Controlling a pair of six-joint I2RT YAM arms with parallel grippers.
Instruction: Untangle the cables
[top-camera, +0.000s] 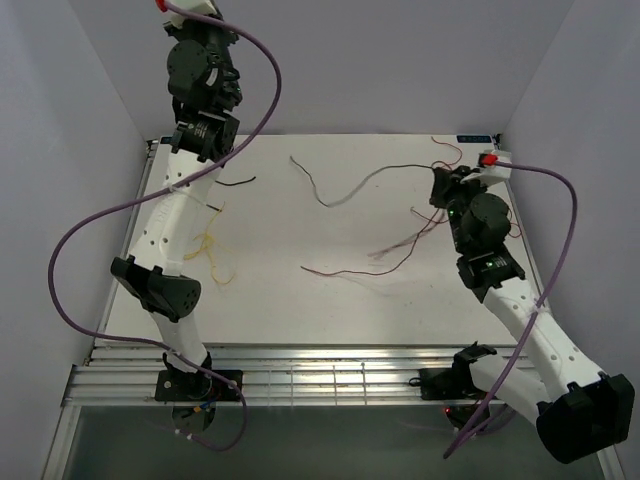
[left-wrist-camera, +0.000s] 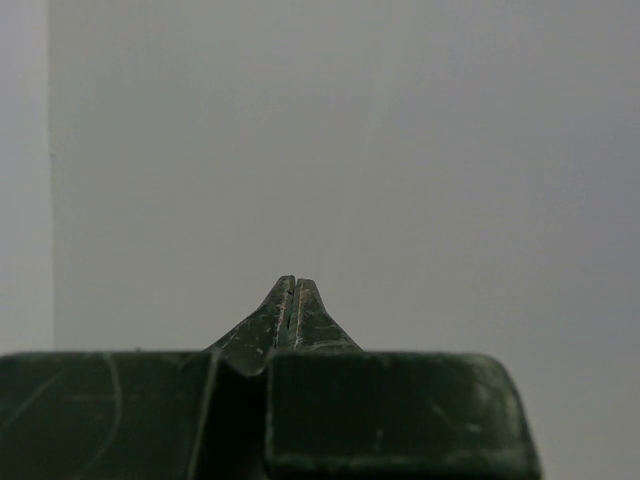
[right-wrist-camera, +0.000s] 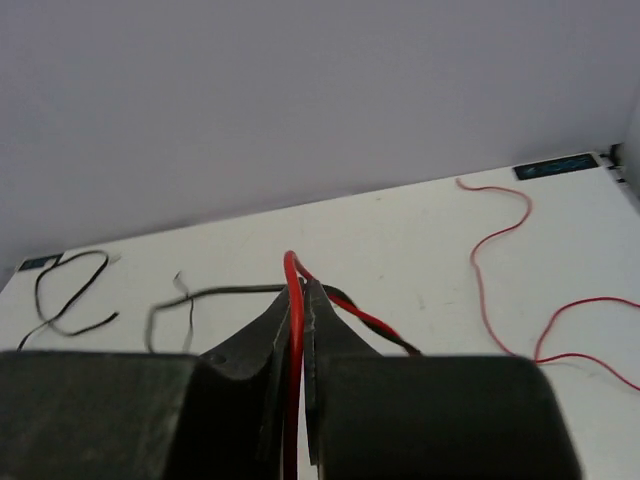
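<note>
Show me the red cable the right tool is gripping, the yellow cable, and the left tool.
red cable (right-wrist-camera: 295, 345): right wrist view, the straight stretch below its bend.
yellow cable (top-camera: 215, 262): top view, the middle of its loose curl.
left tool (left-wrist-camera: 295, 283): left wrist view, between its shut tips.

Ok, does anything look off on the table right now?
Nothing damaged or spilled. One oddity: the left hand is shut on nothing and faces only the wall, while the right hand pinches a red cable.
</note>
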